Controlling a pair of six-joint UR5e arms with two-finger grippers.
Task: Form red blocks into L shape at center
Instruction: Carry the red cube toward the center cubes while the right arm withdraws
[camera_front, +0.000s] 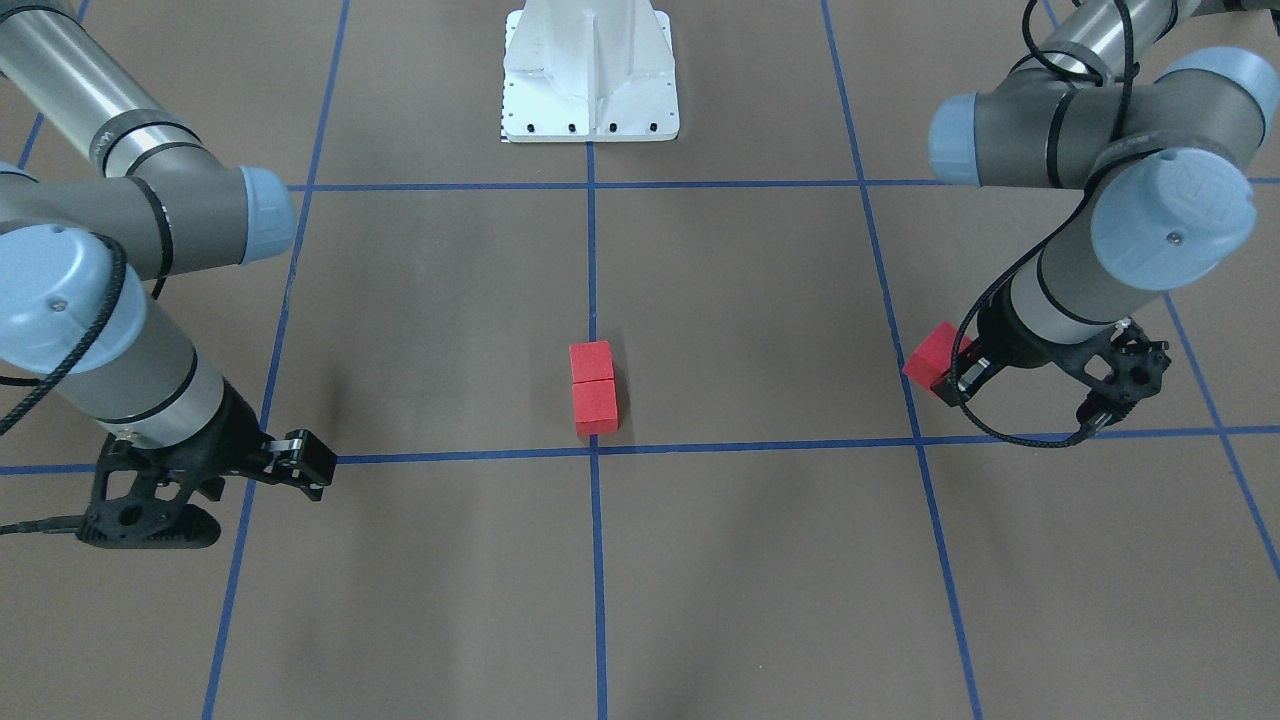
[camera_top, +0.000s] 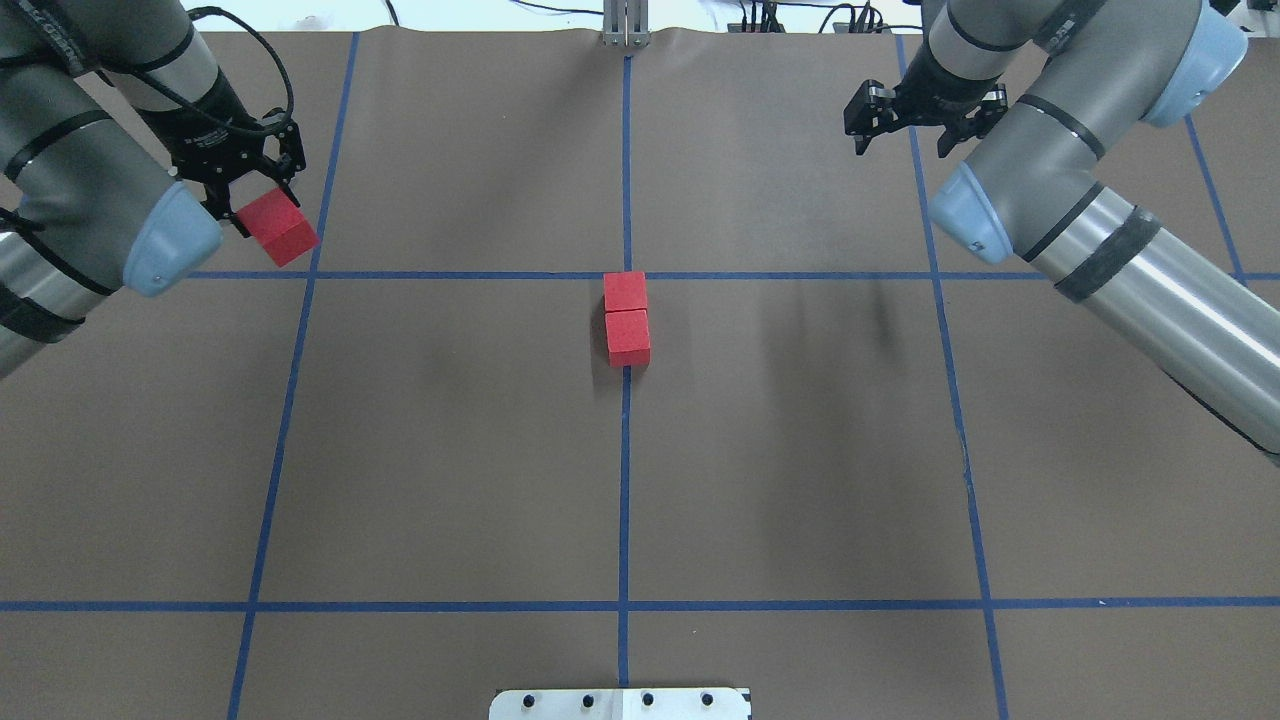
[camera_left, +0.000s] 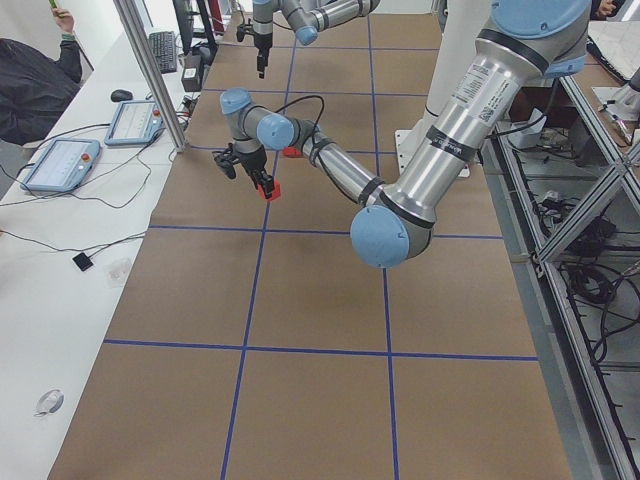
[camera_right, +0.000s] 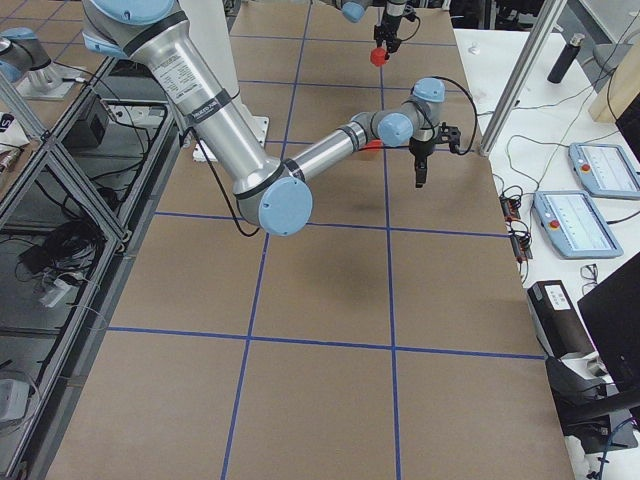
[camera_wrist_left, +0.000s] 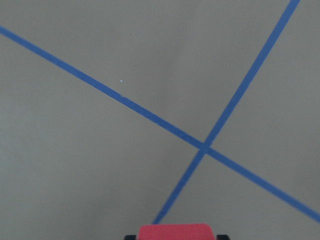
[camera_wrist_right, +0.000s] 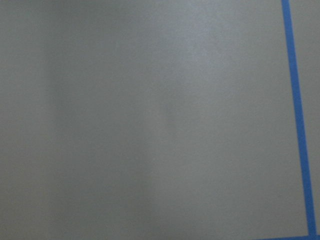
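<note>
Red blocks (camera_top: 627, 320) paired, lengthwise along tape line (camera_top: 624, 480)

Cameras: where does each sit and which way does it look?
Front-facing: across the table, facing the robot base; left arm, right arm.
Overhead: behind robot, down on two red blocks; both arms.
Exterior left: table's end; left arm near.
Exterior right: opposite end; right arm near.
Left wrist: down at tape crossing; held red block, fingertips at bottom.
Right wrist: down at the table; no body.
Front-facing and overhead share the held red block.
</note>
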